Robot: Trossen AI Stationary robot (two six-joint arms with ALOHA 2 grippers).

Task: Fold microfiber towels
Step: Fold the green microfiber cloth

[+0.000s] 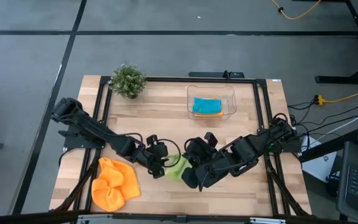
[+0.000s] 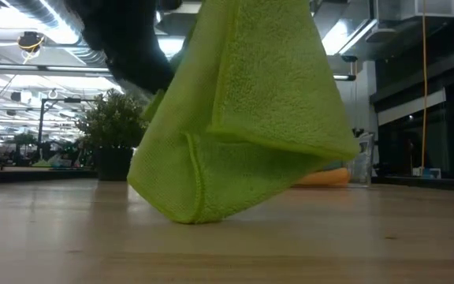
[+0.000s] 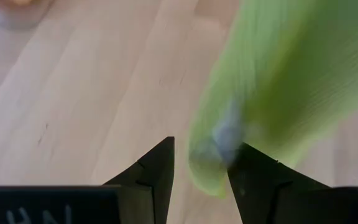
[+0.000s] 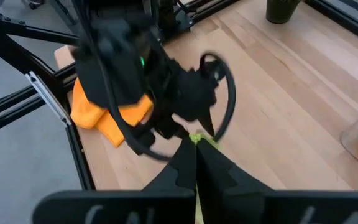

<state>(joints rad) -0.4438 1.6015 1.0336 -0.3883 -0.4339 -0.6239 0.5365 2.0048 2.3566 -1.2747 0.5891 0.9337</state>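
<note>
Both our grippers meet at the lime green towel (image 1: 178,168): right gripper (image 4: 196,144) pinched closed on its edge, left gripper (image 3: 201,163) parted around a corner, bare table (image 1: 229,193) beyond.

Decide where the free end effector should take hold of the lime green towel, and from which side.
The lime green towel hangs from the right end effector, its folded bottom corner just touching the table. The open left end effector should probably pinch the loose hanging corner at a slant from above and the left side, because the draped corner faces it.
</note>
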